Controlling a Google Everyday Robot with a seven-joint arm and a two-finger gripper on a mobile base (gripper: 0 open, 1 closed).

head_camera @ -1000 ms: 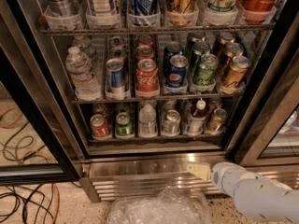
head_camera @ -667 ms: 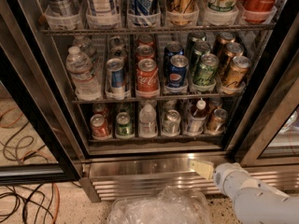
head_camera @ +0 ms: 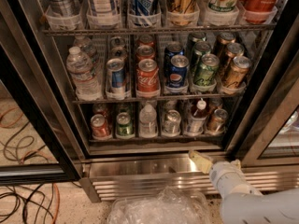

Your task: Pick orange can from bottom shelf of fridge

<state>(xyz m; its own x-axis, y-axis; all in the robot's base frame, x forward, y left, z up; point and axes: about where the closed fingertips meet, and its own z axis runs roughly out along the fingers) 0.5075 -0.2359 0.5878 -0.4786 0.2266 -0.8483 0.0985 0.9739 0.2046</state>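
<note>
"Where is the orange can [head_camera: 217, 120]?"

"Last on the right of the bottom shelf [head_camera: 154, 137] in the fridge [head_camera: 140, 166]. It stands up straight."

"And the gripper [head_camera: 202, 161]?"

"Just below the can, a bit left, by the steel grille [head_camera: 154, 185]. The arm [head_camera: 252, 204] lies low and right of the can, pointing up-left. The gripper is spread."

My single camera stands close before the fridge [head_camera: 60, 106], above its lower racks [head_camera: 154, 98], facing forward and tilted down, so I see three racks and the steel base [head_camera: 140, 169]; the gripper [head_camera: 201, 161] sits at the fridge's base, right of centre, low in frame.
</note>
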